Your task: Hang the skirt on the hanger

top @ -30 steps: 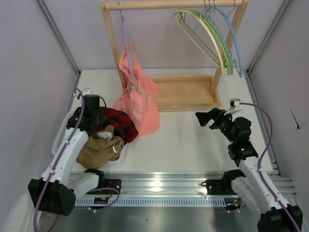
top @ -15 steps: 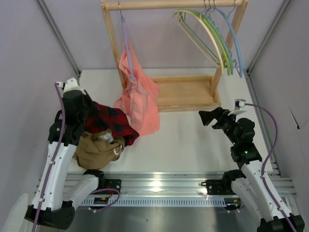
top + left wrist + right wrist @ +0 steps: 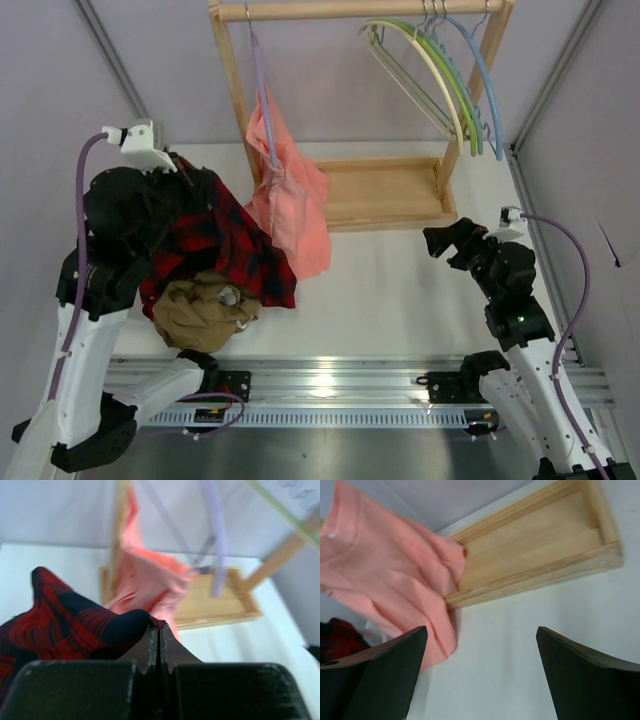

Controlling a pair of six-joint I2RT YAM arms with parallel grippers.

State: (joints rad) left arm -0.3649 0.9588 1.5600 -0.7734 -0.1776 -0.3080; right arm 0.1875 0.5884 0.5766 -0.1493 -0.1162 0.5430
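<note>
My left gripper (image 3: 188,178) is shut on an edge of the red and black plaid skirt (image 3: 215,245) and holds it raised at the left. The skirt hangs down from the jaws over the table; its fold shows in the left wrist view (image 3: 75,625), pinched at the fingertips (image 3: 150,632). The cream hanger (image 3: 425,62) hangs on the wooden rail at the upper right, beside green and blue hangers. My right gripper (image 3: 440,240) is open and empty above the table at the right, its jaws wide apart in the right wrist view (image 3: 482,645).
A salmon-pink garment (image 3: 290,205) hangs from a lilac hanger (image 3: 262,90) on the wooden rack (image 3: 380,190). A tan-brown cloth (image 3: 205,310) lies on the table under the skirt. Grey walls close in on both sides.
My left gripper has risen and moved toward the rack with the skirt, lifting it off the tan cloth so that it now hangs spread. The right arm shifted slightly to the right.
</note>
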